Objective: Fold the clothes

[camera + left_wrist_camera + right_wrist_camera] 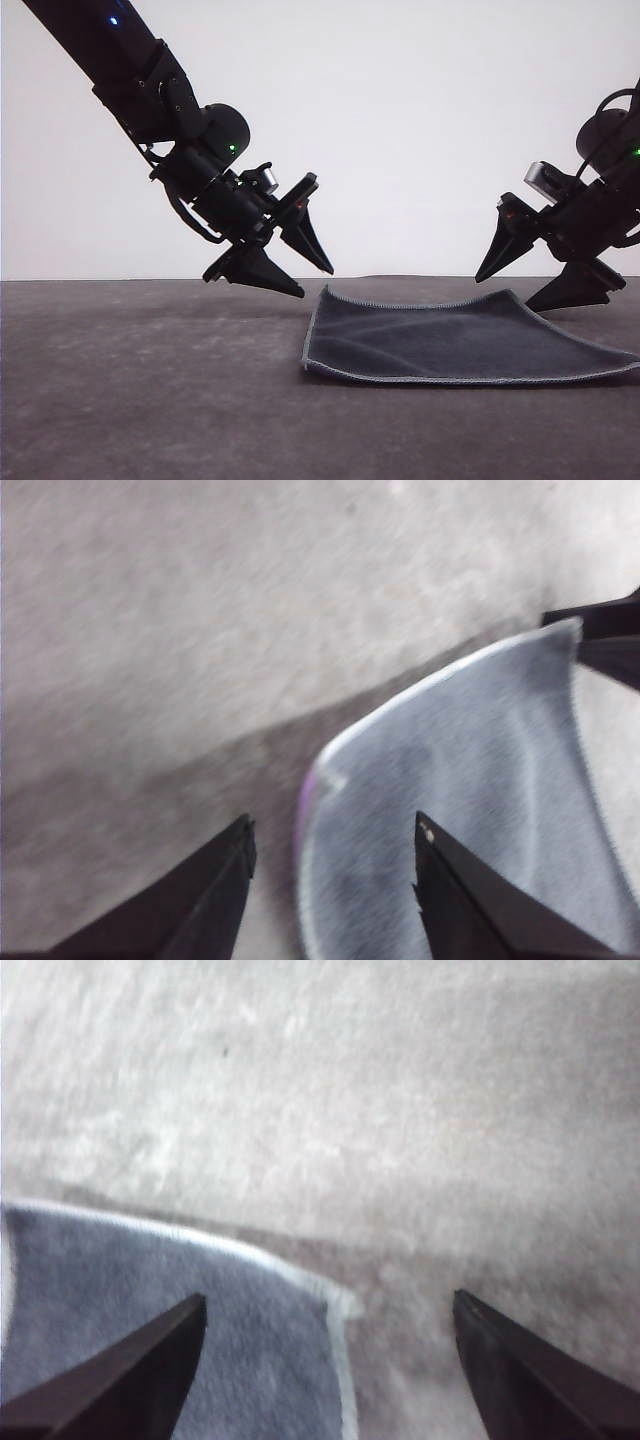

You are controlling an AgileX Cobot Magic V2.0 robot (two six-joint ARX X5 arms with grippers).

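The clothes are one charcoal-grey square cloth with light stitched edging, lying flat on the table right of centre. My left gripper hovers open just above the cloth's far left corner. In the left wrist view that corner sits between the open fingers, with a thin purple edge showing beneath. My right gripper is open too, hanging over the far right corner of the cloth. The right wrist view shows that corner between its spread fingers. Nothing is held by either one.
A dark grey mat-like tabletop spreads under everything, with a plain white wall behind it. The far tip of my right gripper shows at the edge of the left wrist view.
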